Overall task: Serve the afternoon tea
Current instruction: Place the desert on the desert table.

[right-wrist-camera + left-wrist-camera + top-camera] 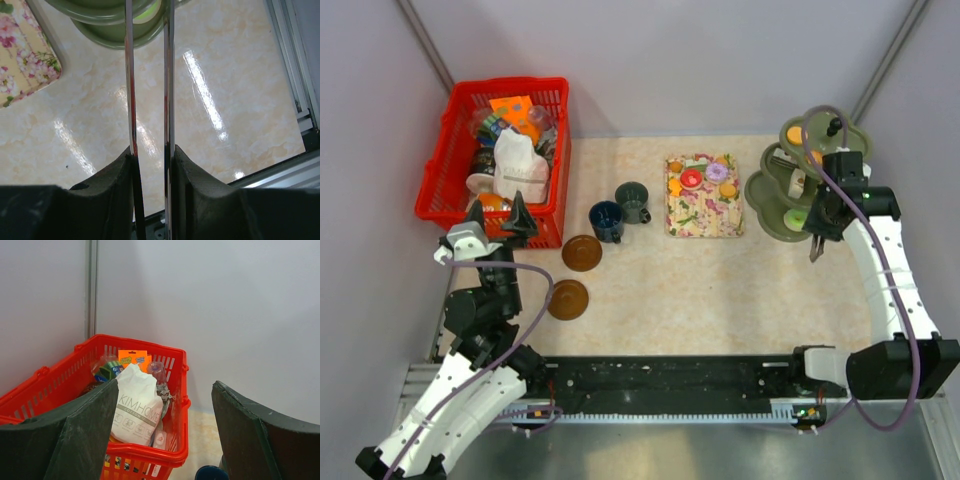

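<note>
While the left gripper [500, 218] hangs at the near right corner of the red basket [435, 180], its two fingers [75, 440] stand wide apart with nothing between them. Straight ahead of it, inside the basket, a white bag [135, 405] stands among mixed clutter, with an orange packet [132, 358] behind the bag.

Just to the right of that gripper, one brown saucer [582, 252] lies flat on the table [720, 290]. A second saucer [567, 299] lies closer to the arm bases, near the first but apart from it. Both are bare.

Further right and a little ahead, the navy mug [607, 221] and the green mug [633, 202] stand upright, side by side.

Between the two grippers, well apart from each, sits a flowered tray [705, 222] carrying the toy pastries. Among them are a red doughnut [691, 178], a purple one [717, 171] and some orange pieces [728, 188].

Next comes the olive three-tier stand [770, 190], just to the left of the right gripper [823, 222]. A lime-green piece [797, 216] lies on its lowest tier.

The right gripper is clamped on a pair of thin metal tongs [129, 75]. In the wrist view its fingers [112, 190] press on the tongs from either side. The two blades run out parallel, a narrow gap between them, over the table toward the foot of the stand.
</note>
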